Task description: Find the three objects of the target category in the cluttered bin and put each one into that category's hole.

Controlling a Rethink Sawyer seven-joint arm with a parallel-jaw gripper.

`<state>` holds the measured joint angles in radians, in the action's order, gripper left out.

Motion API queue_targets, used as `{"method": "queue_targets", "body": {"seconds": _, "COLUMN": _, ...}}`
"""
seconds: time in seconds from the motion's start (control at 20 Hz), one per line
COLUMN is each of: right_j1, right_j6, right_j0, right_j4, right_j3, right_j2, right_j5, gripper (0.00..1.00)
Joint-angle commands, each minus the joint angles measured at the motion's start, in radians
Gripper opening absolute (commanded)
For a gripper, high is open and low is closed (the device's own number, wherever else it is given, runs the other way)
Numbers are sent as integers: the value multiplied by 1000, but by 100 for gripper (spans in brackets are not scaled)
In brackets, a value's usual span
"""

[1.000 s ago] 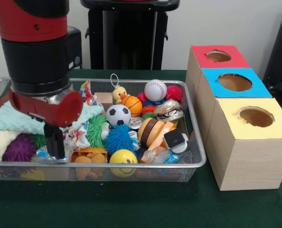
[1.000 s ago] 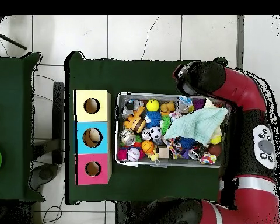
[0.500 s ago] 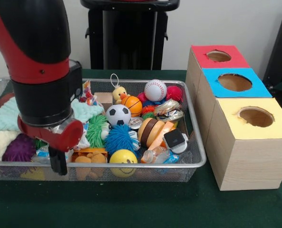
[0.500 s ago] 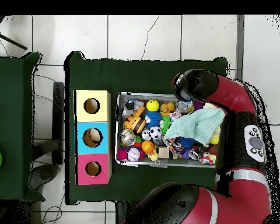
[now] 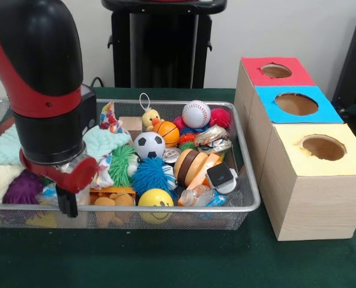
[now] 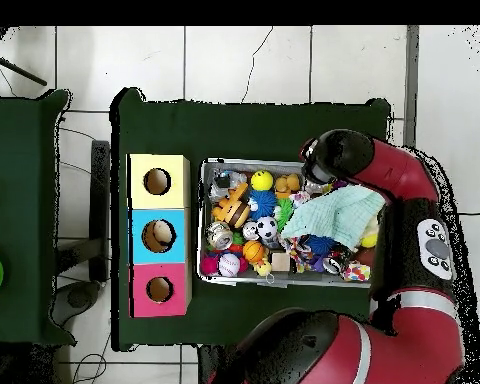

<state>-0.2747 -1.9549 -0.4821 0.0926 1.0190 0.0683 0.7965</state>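
Note:
A wire mesh bin [image 5: 165,103] is packed with toys: a baseball [image 5: 196,113], a basketball [image 5: 166,132], a soccer ball [image 5: 149,144], a yellow smiley ball [image 5: 155,204], blue [image 5: 151,174], green [image 5: 122,163], purple [image 5: 23,189] and red [image 5: 220,117] spiky balls, and a duck [image 5: 150,119]. My gripper [image 5: 66,201] hangs low at the bin's front left corner, beside an orange toy [image 5: 113,197]. The arm's body hides how it stands. In the overhead view the arm [image 6: 339,158] covers the gripper over the bin [image 6: 203,220].
Three boxes with round holes stand in a row beside the bin: red [image 5: 276,71], blue [image 5: 296,104], yellow [image 5: 323,147]. A mint cloth [image 5: 3,150] lies piled at the bin's left end. A burger toy [image 5: 193,165] and wrapped items fill the middle.
The arm has swung over the bin's front left corner and the gripper has dropped lower at the front rim. In the last half second it edged slightly left.

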Motion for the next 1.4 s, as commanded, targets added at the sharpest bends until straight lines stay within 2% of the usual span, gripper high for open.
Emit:
{"method": "queue_targets", "body": {"seconds": 0.05, "right_j1": -100, "right_j6": -144, "right_j0": 10, "right_j4": -41, "right_j3": 146, "right_j2": -8, "right_j5": 37, "gripper": 0}}
{"method": "queue_targets", "body": {"seconds": 0.3, "right_j1": -167, "right_j6": -112, "right_j0": 13, "right_j4": -49, "right_j3": 158, "right_j2": -18, "right_j5": 112, "gripper": 0}}
{"method": "queue_targets", "body": {"seconds": 0.45, "right_j1": -174, "right_j6": -99, "right_j0": 13, "right_j4": -52, "right_j3": 149, "right_j2": -17, "right_j5": 130, "gripper": 0}}
{"method": "queue_targets", "body": {"seconds": 0.8, "right_j1": -136, "right_j6": -92, "right_j0": 12, "right_j4": -43, "right_j3": 133, "right_j2": -13, "right_j5": 96, "gripper": 0}}
{"method": "queue_targets", "body": {"seconds": 1.1, "right_j1": -92, "right_j6": -81, "right_j0": 10, "right_j4": -48, "right_j3": 116, "right_j2": -3, "right_j5": 127, "gripper": 0}}
{"method": "queue_targets", "body": {"seconds": 1.4, "right_j1": -48, "right_j6": -116, "right_j0": 4, "right_j4": -82, "right_j3": 124, "right_j2": 22, "right_j5": 70, "gripper": 0}}
